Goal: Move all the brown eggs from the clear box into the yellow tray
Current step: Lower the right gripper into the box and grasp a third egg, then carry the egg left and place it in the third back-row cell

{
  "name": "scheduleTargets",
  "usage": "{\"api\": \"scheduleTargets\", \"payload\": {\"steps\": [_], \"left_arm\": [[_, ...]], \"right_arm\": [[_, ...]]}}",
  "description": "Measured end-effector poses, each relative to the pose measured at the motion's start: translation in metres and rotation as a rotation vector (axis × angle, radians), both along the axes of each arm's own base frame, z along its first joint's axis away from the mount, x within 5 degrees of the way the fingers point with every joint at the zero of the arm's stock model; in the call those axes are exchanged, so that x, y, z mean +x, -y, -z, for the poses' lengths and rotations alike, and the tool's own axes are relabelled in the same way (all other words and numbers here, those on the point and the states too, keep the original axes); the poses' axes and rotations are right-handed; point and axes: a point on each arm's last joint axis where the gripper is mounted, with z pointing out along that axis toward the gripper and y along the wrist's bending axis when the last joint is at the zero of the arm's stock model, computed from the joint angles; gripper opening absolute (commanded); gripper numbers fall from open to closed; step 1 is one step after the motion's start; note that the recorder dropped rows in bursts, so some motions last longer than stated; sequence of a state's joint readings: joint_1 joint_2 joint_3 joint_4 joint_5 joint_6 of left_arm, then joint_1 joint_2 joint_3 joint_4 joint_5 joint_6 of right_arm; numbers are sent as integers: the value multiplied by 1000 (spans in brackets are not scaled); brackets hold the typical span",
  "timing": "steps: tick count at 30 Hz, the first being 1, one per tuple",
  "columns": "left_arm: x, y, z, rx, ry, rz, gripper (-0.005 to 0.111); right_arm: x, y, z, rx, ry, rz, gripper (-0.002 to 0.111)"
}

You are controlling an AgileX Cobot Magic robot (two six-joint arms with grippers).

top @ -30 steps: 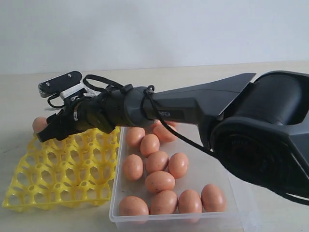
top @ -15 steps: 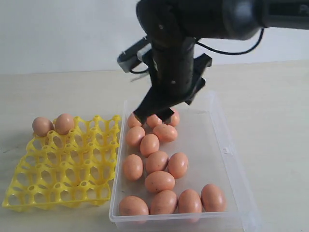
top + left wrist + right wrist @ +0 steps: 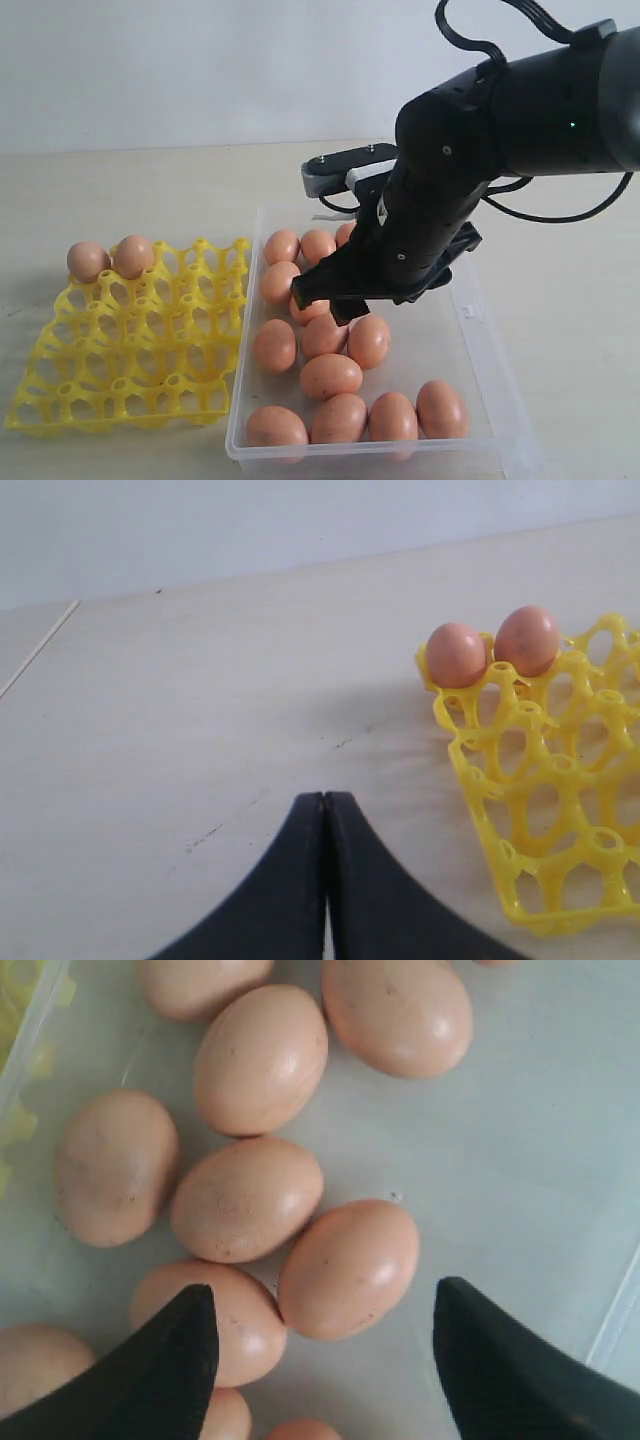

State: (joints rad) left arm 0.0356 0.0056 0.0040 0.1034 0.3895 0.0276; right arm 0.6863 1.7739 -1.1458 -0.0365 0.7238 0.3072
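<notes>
Two smooth, oval, orange-brown hen's eggs point(image 3: 88, 261) sit side by side in the far left corner cups of the bright yellow plastic egg tray point(image 3: 120, 372). Every other cup that shows is empty, so I judge the task barely begun, well under a quarter done.

Thirteen more brown eggs point(image 3: 331, 376) can be counted loose on the floor of the shallow clear plastic box point(image 3: 462, 345), which stands just beside the tray. A few lie near the far wall, a cluster fills the middle, and four line the near wall. The arm covers part of the middle cluster, so one or more eggs may be hidden under it. All of these are left to move.

One tray, one box and two grippers make up the remainder of the count.

Over the middle cluster hangs the right gripper point(image 3: 330, 298), its black fingers spread wide and gripping nothing. In the right wrist view one egg point(image 3: 348, 1268) lies between the two fingertips, touching its neighbours. Whether the fingers touch any shell I cannot tell.

Off to the side, the left gripper point(image 3: 325, 880) has its fingers pressed together on nothing, over the bare pale table point(image 3: 180, 730) near the tray's egg-filled corner
</notes>
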Motion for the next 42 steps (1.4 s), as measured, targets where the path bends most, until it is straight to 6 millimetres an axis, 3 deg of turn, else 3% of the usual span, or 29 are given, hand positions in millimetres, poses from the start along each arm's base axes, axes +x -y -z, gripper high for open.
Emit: {"api": "scheduleTargets", "payload": {"steps": [13,17,19,21,22,25,27,29,30,32,35,39,42], "left_arm": [[0,0,0,0,0,0,0],[0,0,0,0,0,0,0],[0,0,0,0,0,0,0],[0,0,0,0,0,0,0],[0,0,0,0,0,0,0],[0,0,0,0,0,0,0],[0,0,0,0,0,0,0],[0,0,0,0,0,0,0],[0,0,0,0,0,0,0],[0,0,0,0,0,0,0],[0,0,0,0,0,0,0],[0,0,0,0,0,0,0],[0,0,0,0,0,0,0]], "right_arm": [[11,1,34,-2,-86,92,61],[15,0,57,-26,-122,103,59],[18,0,64,-23,-119,109,45],[20,0,64,-13,-106,110,12],[20,-1,64,-12,-104,110,3],[20,-1,64,-12,-102,101,0],[20,0,59,-11,-85,83,0],[23,0,38,26,17,41,0],[27,-4,18,86,145,-10,0],[30,-14,-4,175,310,-87,0],[31,-36,-26,301,535,-204,0],[29,-62,-26,387,714,-336,0],[34,-79,-11,415,751,-386,0]]}}
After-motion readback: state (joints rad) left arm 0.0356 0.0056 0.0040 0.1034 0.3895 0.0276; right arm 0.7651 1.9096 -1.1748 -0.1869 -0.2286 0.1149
